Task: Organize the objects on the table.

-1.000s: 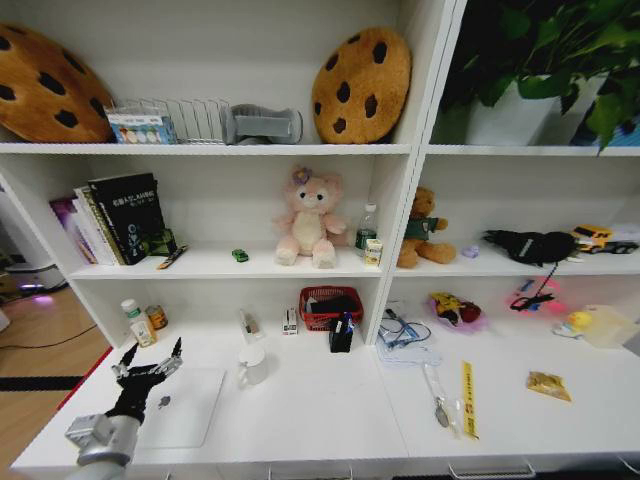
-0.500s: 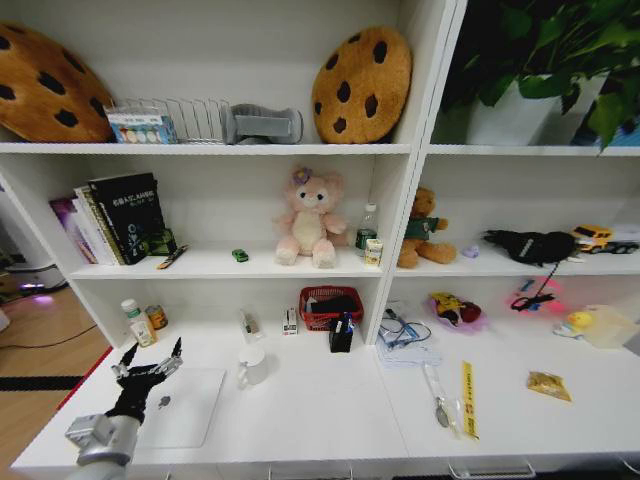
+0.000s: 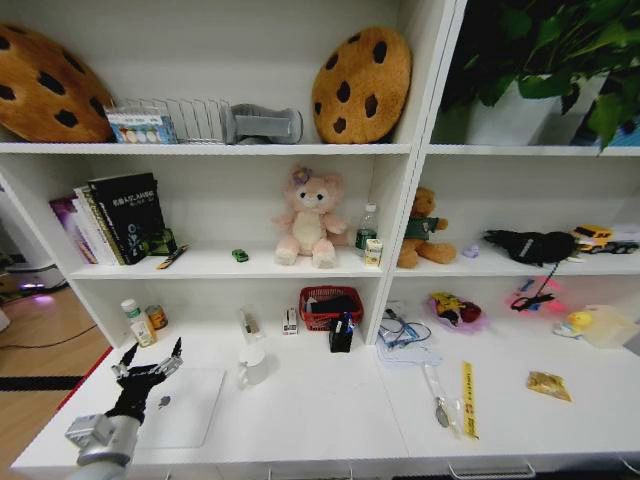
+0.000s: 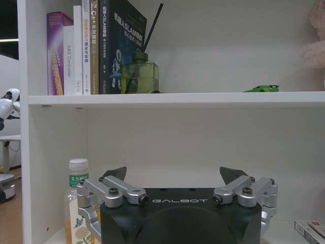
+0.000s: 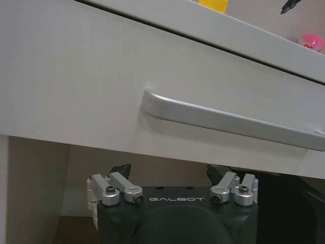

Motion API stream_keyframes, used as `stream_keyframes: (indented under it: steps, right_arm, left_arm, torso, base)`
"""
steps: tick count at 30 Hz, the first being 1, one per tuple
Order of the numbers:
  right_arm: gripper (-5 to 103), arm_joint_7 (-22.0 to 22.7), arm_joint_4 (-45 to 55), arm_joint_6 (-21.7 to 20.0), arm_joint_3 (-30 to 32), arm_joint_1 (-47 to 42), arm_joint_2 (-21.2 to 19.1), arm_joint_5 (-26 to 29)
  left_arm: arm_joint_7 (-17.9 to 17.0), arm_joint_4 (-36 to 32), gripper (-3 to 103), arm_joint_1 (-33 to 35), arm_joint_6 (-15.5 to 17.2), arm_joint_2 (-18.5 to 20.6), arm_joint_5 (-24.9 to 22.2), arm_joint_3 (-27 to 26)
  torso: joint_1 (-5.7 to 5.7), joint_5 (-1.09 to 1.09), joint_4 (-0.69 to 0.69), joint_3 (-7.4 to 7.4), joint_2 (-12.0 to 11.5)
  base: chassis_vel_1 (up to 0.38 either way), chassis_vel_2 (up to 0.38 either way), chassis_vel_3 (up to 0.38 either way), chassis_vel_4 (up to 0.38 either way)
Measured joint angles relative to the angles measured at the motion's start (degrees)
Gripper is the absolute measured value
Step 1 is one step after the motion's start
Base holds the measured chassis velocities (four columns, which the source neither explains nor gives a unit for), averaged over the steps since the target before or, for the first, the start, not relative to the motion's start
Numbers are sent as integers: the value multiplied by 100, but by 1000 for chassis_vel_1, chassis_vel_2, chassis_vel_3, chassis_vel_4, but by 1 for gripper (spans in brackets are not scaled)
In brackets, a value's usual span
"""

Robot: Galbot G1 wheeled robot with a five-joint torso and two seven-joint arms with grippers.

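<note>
The left gripper point(image 3: 148, 362) hangs over the silver laptop point(image 3: 185, 405) on the table point(image 3: 330, 410), jaws wide open, holding nothing. A white mug point(image 3: 252, 364) stands close by. The green toy car point(image 3: 240, 255) sits on the shelf above. The right gripper point(image 5: 170, 175) is opening under a drawer handle point(image 5: 228, 121).

White table point(image 3: 320, 420), white shelving point(image 3: 400, 75). Silver laptop point(image 3: 185, 405). Tiny green toy car point(image 3: 240, 255). Brown cookie cushions point(image 3: 361, 85) dotted with dark chips. Pink plush bear point(image 3: 308, 218), brown teddy point(image 3: 420, 228) in a green top. Red basket point(image 3: 330, 305). Yellow strip point(image 3: 467, 398). Black left claw point(image 3: 150, 362) with silver links. Grey drawer handle point(image 5: 228, 122).
</note>
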Motion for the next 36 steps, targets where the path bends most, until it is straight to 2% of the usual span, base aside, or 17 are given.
stream_keyframes:
  steps: [2, 6, 16, 19, 22, 28, 31, 33, 35, 36]
  right_arm:
    - [98, 18, 157, 96, 20, -218, 86, -127]
    - [100, 30, 321, 152, 38, -428, 133, -174]
    - [100, 114, 736, 647, 97, -1356, 363, -387]
    - [100, 135, 1290, 840, 164, -1886, 401, -396]
    - [100, 170, 1700, 851, 234, -2104, 381, -372]
    - [100, 201, 2817, 673, 440, -2429, 205, -94]
    - [100, 65, 3577, 351, 676, -2573, -94, 255]
    - [100, -11, 3735, 267, 771, -2579, -185, 357]
    - [100, -181, 4151, -33, 1033, -2517, -507, 701]
    - [100, -181, 4151, -33, 1033, -2517, -507, 701]
  left_arm:
    - [0, 0, 100, 0, 0, 0, 0, 0]
    - [0, 0, 100, 0, 0, 0, 0, 0]
    - [0, 0, 100, 0, 0, 0, 0, 0]
    - [0, 0, 100, 0, 0, 0, 0, 0]
    - [0, 0, 100, 0, 0, 0, 0, 0]
    - [0, 0, 100, 0, 0, 0, 0, 0]
    - [0, 0, 100, 0, 0, 0, 0, 0]
    - [0, 0, 100, 0, 0, 0, 0, 0]
    - [0, 0, 100, 0, 0, 0, 0, 0]
    - [0, 0, 100, 0, 0, 0, 0, 0]
  torso:
    - [-1, 1, 0, 0, 0]
    - [-1, 1, 0, 0, 0]
    - [-1, 1, -1, 0, 0]
    - [-1, 1, -1, 0, 0]
    - [-1, 1, -1, 0, 0]
    - [-1, 2, 0, 0, 0]
    - [-1, 2, -1, 1, 0]
    - [-1, 2, -1, 1, 0]
    - [-1, 3, -1, 1, 0]
    - [-1, 3, -1, 1, 0]
  base:
    - [0, 0, 0, 0]
    - [0, 0, 0, 0]
    - [0, 0, 0, 0]
    - [0, 0, 0, 0]
    - [0, 0, 0, 0]
    - [0, 0, 0, 0]
    - [0, 0, 0, 0]
    - [0, 0, 0, 0]
    - [0, 0, 0, 0]
    - [0, 0, 0, 0]
